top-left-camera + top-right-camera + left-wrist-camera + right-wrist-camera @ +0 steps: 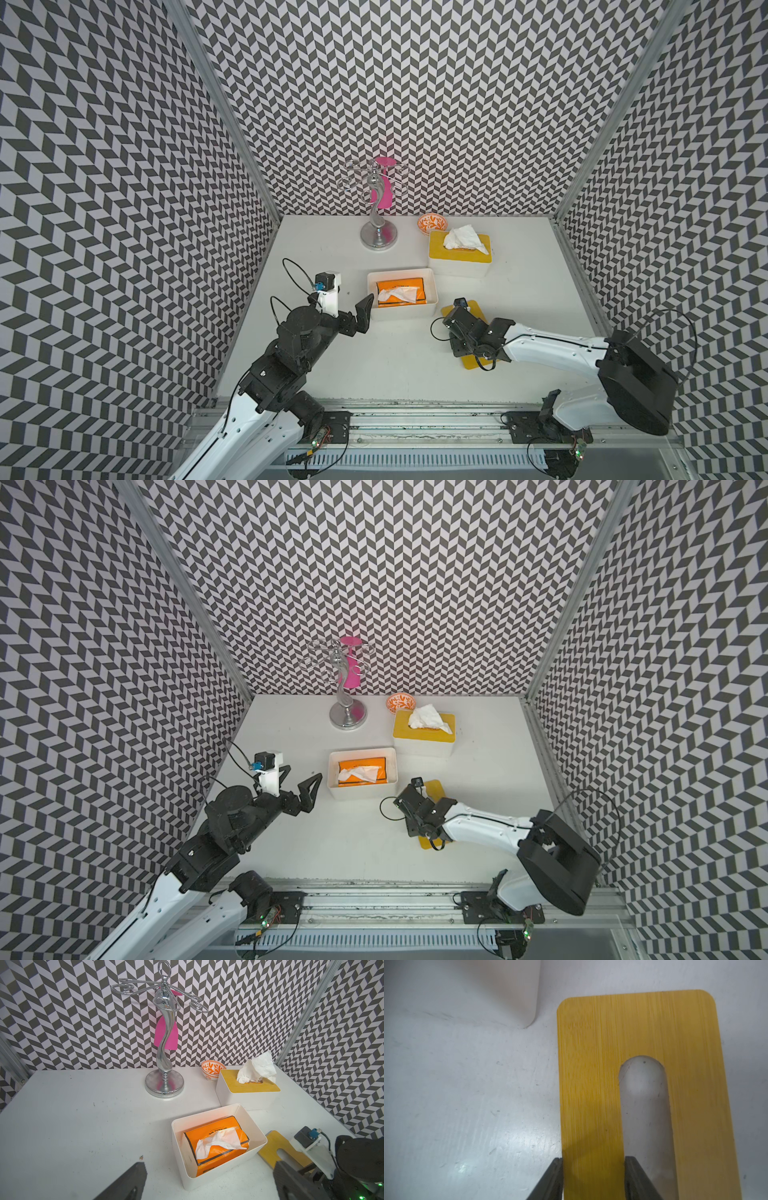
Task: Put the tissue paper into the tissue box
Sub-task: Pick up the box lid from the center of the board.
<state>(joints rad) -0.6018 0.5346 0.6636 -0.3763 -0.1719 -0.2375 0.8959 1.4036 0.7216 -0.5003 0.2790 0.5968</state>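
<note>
Left wrist view: on the table point(83, 1115), the open tissue box point(228, 1165) already holds the orange tissue pack point(220, 1157), which looks light, soft and crushable, so best gripped by its sides. The stiff, thin lid point(591, 1074) lies beside the box. The right tool point(593, 1161) pinches its edge strip, and the left tool point(300, 776) gapes wide.

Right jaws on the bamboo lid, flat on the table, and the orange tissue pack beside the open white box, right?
No: the left wrist view shows the orange tissue pack inside the open white box. The right gripper has its jaws on the bamboo lid, flat on the table.
</note>
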